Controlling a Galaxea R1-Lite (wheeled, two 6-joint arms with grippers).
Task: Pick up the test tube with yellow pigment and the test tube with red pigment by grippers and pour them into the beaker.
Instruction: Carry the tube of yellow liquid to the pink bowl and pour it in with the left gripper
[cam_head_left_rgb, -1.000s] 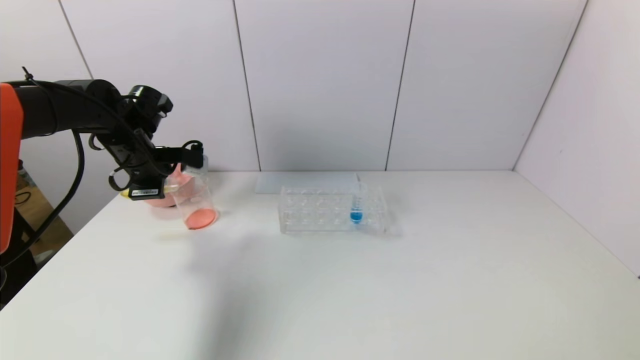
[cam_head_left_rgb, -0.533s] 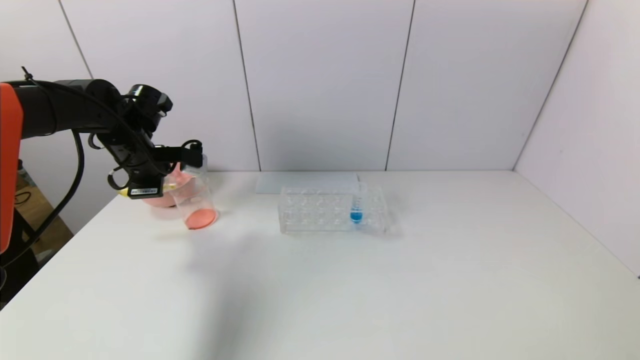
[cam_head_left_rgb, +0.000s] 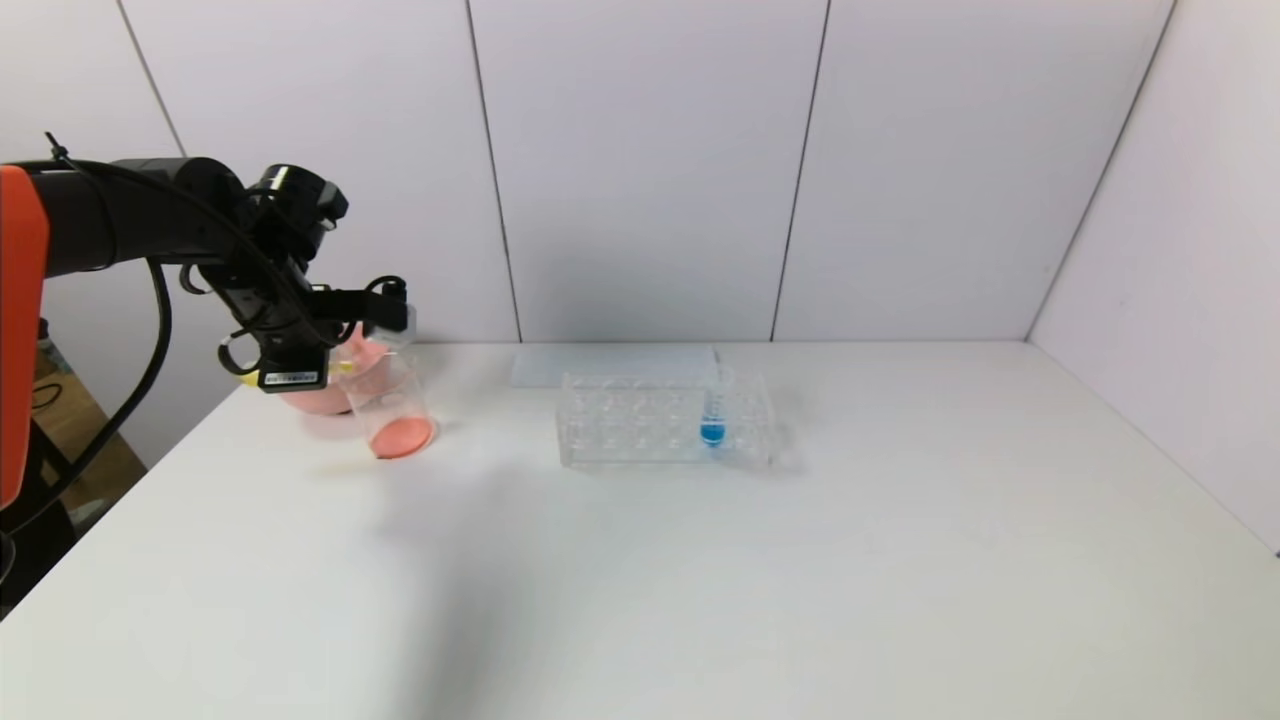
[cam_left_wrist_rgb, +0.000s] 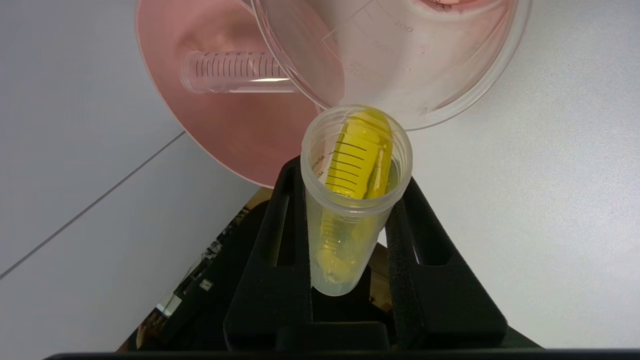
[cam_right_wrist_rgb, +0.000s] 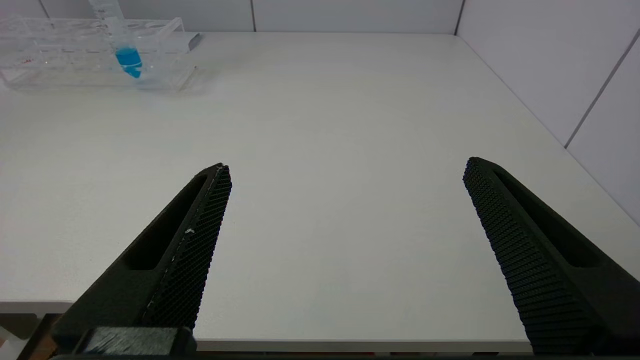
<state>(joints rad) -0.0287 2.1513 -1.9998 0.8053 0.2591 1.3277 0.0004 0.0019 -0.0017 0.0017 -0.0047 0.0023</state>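
My left gripper (cam_head_left_rgb: 385, 308) is shut on the test tube with yellow pigment (cam_left_wrist_rgb: 356, 165) and holds it tipped over, its mouth at the rim of the beaker (cam_left_wrist_rgb: 425, 65). Yellow liquid lies along the tube's wall up to the mouth. In the head view the beaker (cam_head_left_rgb: 390, 400) stands at the table's far left with orange-red liquid at its bottom. A yellow bit of the tube (cam_head_left_rgb: 343, 369) shows beside the gripper. No tube with red liquid is in view. My right gripper (cam_right_wrist_rgb: 347, 164) is open and empty above the table's front edge.
A pink bowl (cam_head_left_rgb: 322, 398) stands right behind the beaker; an empty clear graduated tube (cam_left_wrist_rgb: 235, 78) lies in it. A clear tube rack (cam_head_left_rgb: 640, 420) holds a blue-liquid tube (cam_head_left_rgb: 712, 412) at mid table. Walls close off the back and right.
My left gripper has risen slightly and tipped the yellow tube a little more toward the beaker. Nothing else has moved.
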